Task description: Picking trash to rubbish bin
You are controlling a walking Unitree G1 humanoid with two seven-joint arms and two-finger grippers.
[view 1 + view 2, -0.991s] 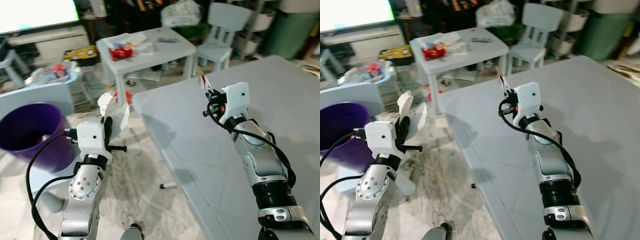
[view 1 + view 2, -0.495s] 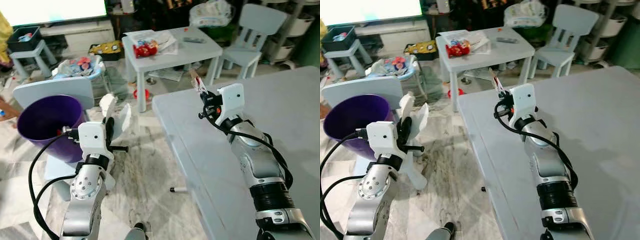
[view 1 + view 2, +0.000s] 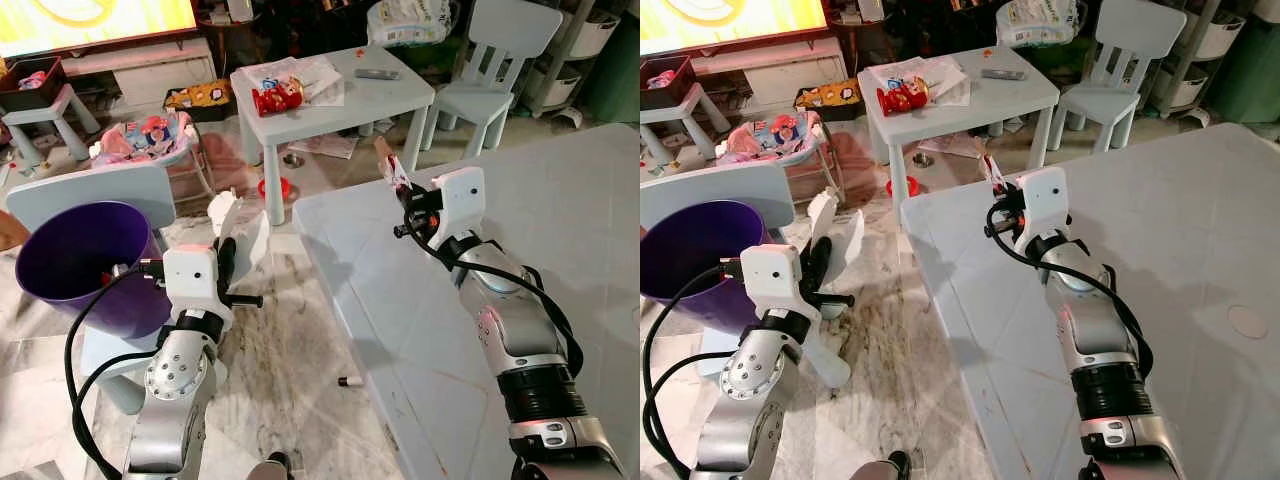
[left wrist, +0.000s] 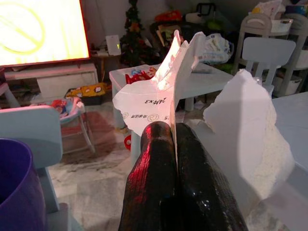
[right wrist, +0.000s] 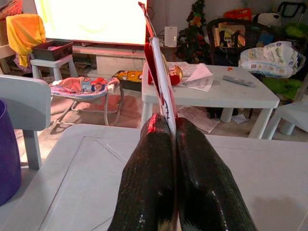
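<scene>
Carrying stage, nothing binned: left gripper (image 3: 232,222) pinching white paper scrap (image 4: 163,91), right gripper (image 3: 400,185) pinching red wrapper (image 5: 156,62). Purple bin (image 3: 70,250) near left; both drops pending.

The purple bin (image 3: 70,262) is partly covered by the left arm's cable and wrist block, and its base sits on a pale blue chair (image 3: 95,190); what lies inside (image 3: 112,270) is too small to name; the print on the white paper (image 4: 159,91) is only partly legible; the thin red and white wrapper (image 5: 156,72) is seen edge-on, so its face is unreadable; the screen (image 3: 95,14) is cut by the top edge; the small dark thing on the floor (image 3: 350,381) cannot be identified.
</scene>
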